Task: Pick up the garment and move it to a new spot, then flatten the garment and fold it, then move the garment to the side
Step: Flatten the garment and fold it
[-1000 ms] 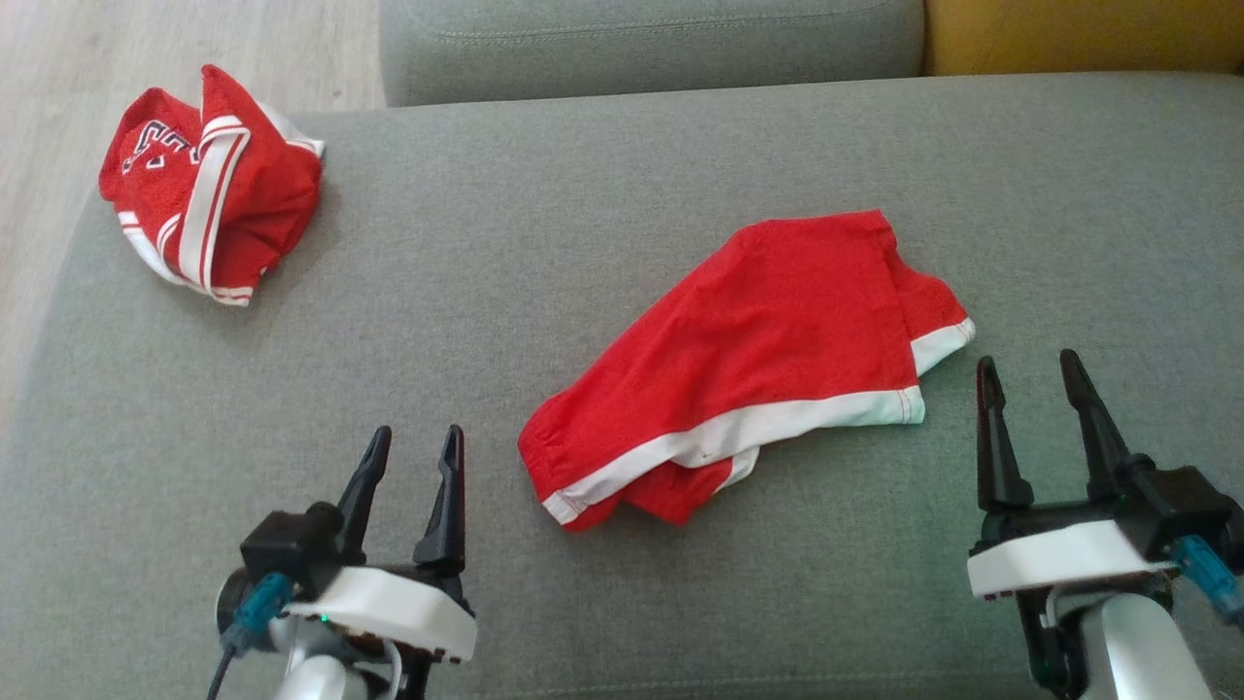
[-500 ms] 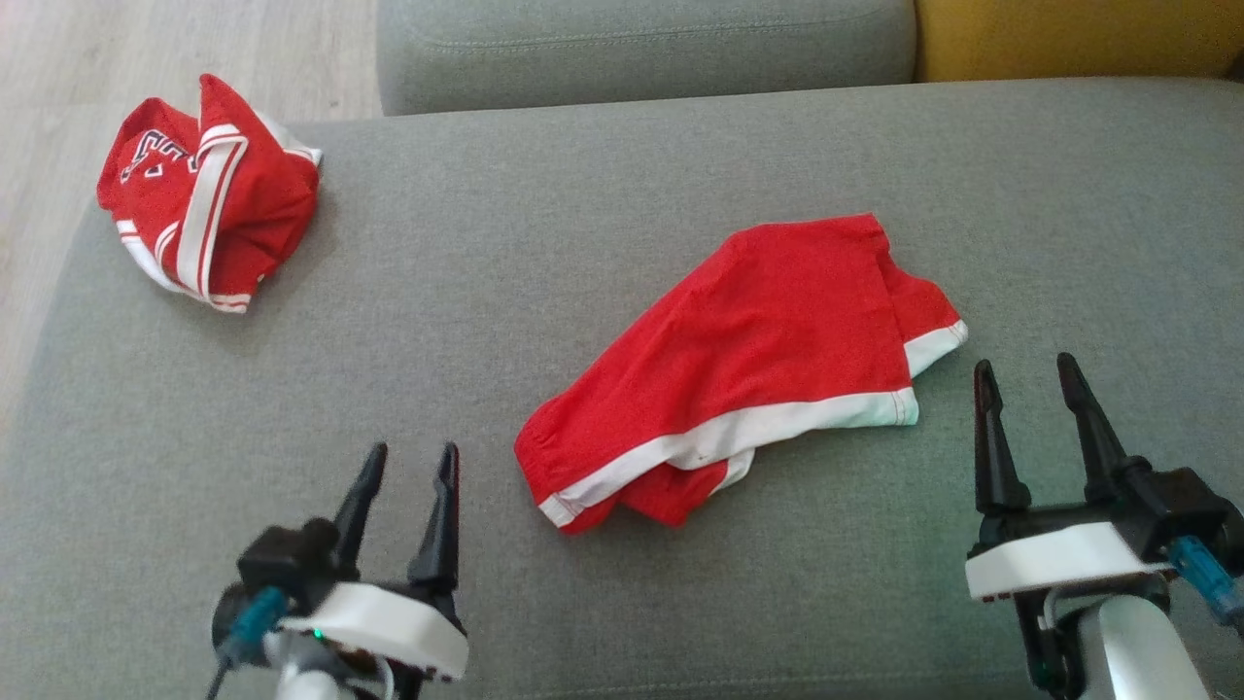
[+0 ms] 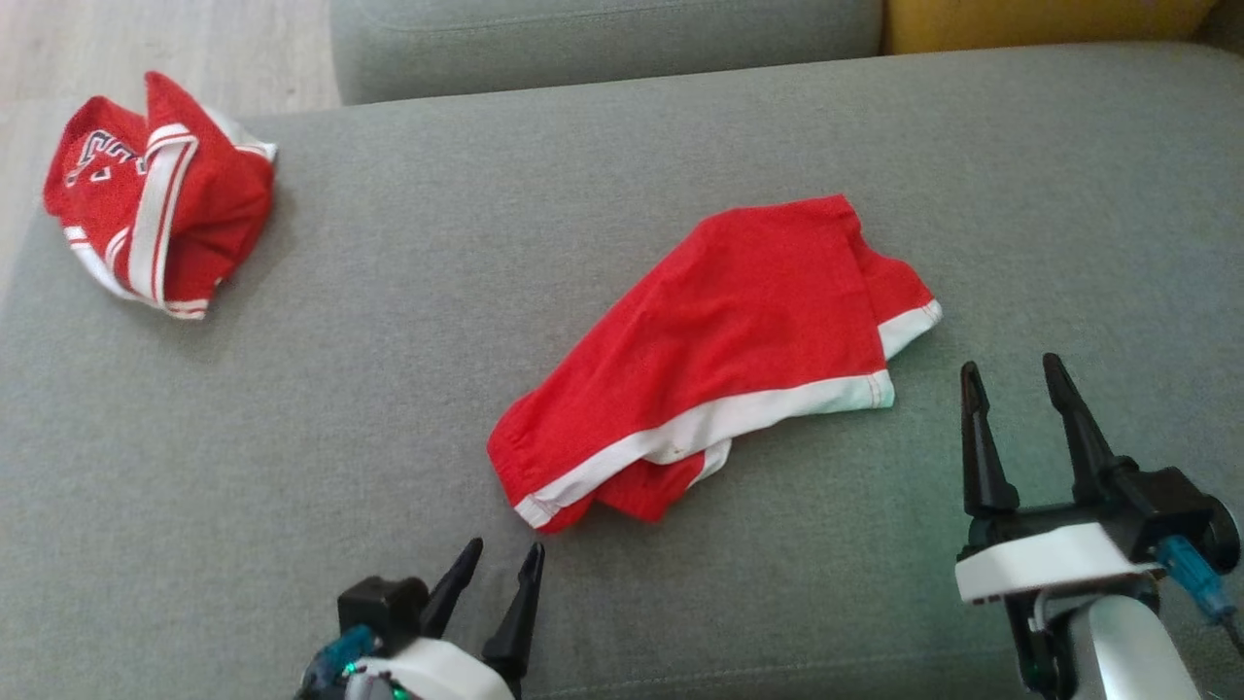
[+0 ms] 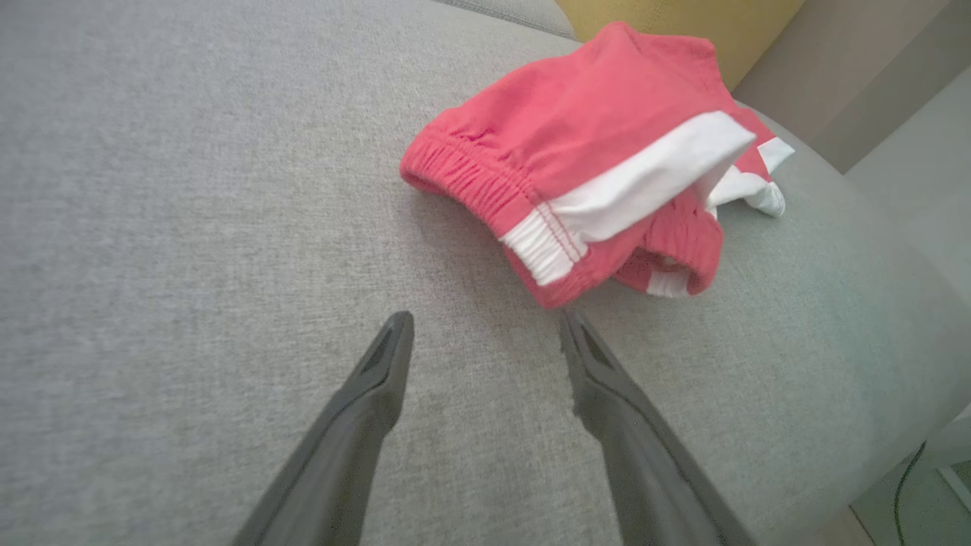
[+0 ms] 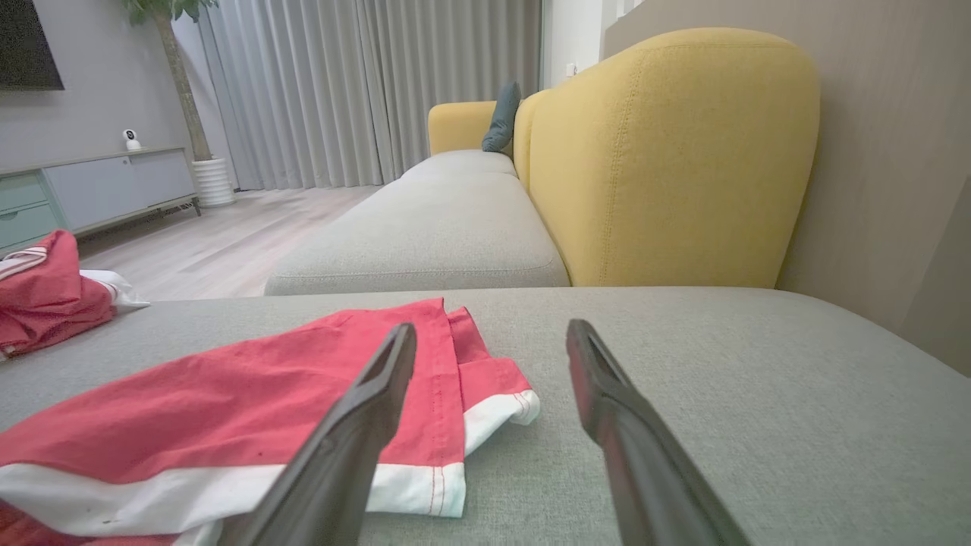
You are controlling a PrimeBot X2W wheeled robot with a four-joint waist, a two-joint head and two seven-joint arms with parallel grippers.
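The garment (image 3: 719, 340), red shorts with white trim, lies loosely bunched in the middle of the grey sofa seat (image 3: 437, 292). My left gripper (image 3: 505, 549) is open and empty, low at the front, just short of the garment's near-left waistband corner. In the left wrist view that elastic corner of the garment (image 4: 599, 136) lies just beyond the open left gripper (image 4: 485, 317). My right gripper (image 3: 1009, 366) is open and empty, to the right of the garment's right hem. In the right wrist view the garment (image 5: 227, 402) lies under and left of the open right gripper (image 5: 491, 327).
A second red garment, a crumpled jersey (image 3: 155, 204) with white stripes, sits at the seat's far-left corner, also seen as the jersey (image 5: 45, 296). Wood floor (image 3: 97, 39) lies beyond it. Another grey cushion (image 3: 603, 39) and a yellow backrest (image 5: 667, 152) border the far side.
The head camera has shifted, so everything slid left. My left gripper has moved right and come down, now sitting just in front of the garment's near-left corner. The right gripper and garment have stayed put.
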